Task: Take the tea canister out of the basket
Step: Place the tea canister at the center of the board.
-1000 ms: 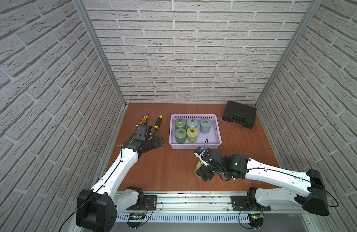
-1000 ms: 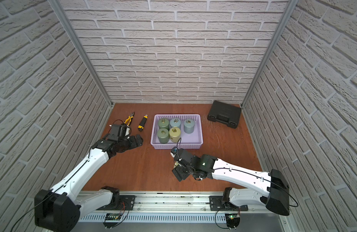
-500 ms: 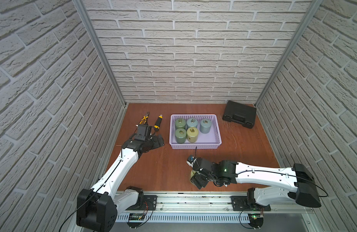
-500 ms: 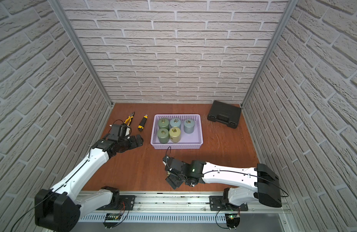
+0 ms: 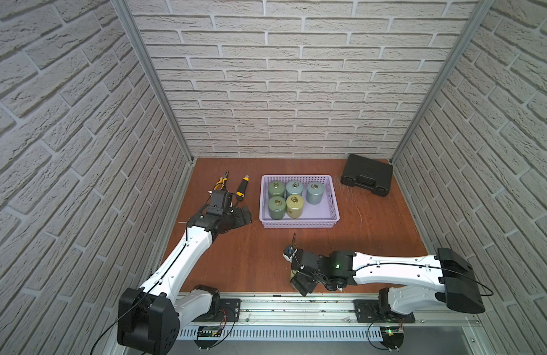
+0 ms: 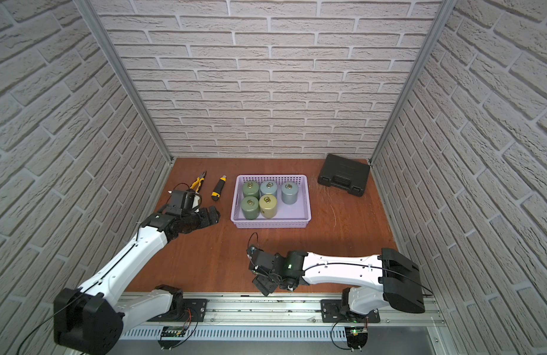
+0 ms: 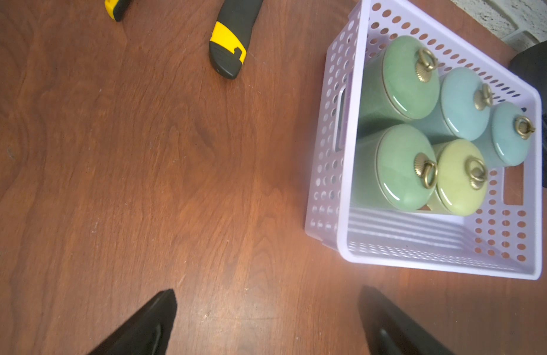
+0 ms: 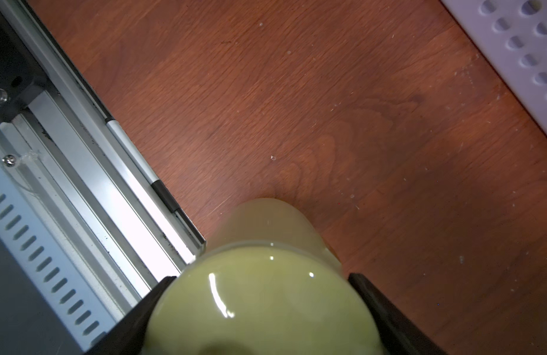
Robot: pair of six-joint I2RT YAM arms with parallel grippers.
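The lavender basket (image 5: 299,226) (image 6: 272,224) stands mid-table with several green, blue and yellow lidded canisters upright in its left part (image 7: 401,166). My right gripper (image 5: 299,275) (image 6: 261,276) is near the table's front edge, well clear of the basket, and shut on a pale yellow-green tea canister (image 8: 263,301). The canister sits upright between both fingers. I cannot tell whether its base touches the wood. In both top views the wrist hides most of it. My left gripper (image 5: 243,215) (image 7: 266,295) hangs open and empty over bare wood, just left of the basket.
Yellow-handled pliers (image 5: 221,181) and a yellow-black utility knife (image 5: 243,187) (image 7: 232,46) lie left of the basket. A black hard case (image 5: 366,175) sits at the back right. The aluminium rail (image 8: 90,172) runs along the front edge, right beside the held canister.
My right arm has carried the canister away from the basket, toward the front edge and slightly left. The left arm has not moved.
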